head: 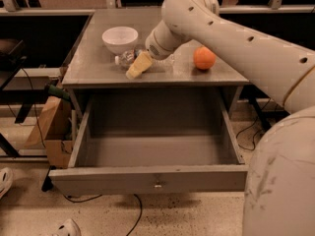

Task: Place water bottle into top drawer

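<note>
One wide grey top drawer (147,178) is standing pulled well out at the near side of the scene. Its flat front panel and small metal knob (157,184) are facing the camera, and its deep box is showing only a bare grey floor and walls. The robot's white body (280,181) is filling the near right corner, just beside the drawer's right front corner. At the left, a cardboard box (49,127) is leaning against the cabinet, and dark cables (136,215) are trailing over the speckled floor.

Directly above the open drawer, the grey tabletop (93,68) is spanning left to right. The water bottle (129,57) is lying on its side there, left of centre and near the front edge, with its white cap pointing left. The pale arm (236,38) is arching in from the right, and the gripper (134,72) is slanting down across the bottle's near side, close against it. It is not clamped on the bottle, but whether it is spread cannot be told.

An orange (204,58) is sitting to the right, well apart from the bottle. Just beyond the bottle, a white bowl (120,37) is sitting upright with its white inside showing. Open grey surface is lying left of the bowl and beyond it to the far edge.
</note>
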`<state>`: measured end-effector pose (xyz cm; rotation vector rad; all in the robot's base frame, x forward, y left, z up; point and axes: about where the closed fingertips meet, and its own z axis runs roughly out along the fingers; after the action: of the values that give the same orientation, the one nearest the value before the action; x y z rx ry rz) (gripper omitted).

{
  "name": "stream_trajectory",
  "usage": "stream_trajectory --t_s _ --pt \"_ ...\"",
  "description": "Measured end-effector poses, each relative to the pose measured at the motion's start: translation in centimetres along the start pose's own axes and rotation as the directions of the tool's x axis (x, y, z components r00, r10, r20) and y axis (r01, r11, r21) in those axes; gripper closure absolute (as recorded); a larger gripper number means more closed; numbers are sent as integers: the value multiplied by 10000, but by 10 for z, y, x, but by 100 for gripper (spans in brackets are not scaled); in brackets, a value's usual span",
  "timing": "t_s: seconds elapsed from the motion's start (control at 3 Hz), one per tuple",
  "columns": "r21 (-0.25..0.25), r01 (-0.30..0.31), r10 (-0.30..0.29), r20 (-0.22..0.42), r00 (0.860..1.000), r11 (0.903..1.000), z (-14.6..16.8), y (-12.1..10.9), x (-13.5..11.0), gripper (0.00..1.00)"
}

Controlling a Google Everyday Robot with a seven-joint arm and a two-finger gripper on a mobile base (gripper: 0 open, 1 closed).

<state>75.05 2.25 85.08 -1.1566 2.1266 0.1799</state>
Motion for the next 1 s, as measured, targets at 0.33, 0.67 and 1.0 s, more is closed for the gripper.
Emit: stream_trajectory --t_s 0.33,0.67,1.0 --pt "-112 214 -214 -14 9998 9997 3 -2 1 19" --pt "-206 476 -476 0 9989 9987 -3 -7 3 50" --pt "-250 611 -609 72 9981 9978 -7 -9 5 73"
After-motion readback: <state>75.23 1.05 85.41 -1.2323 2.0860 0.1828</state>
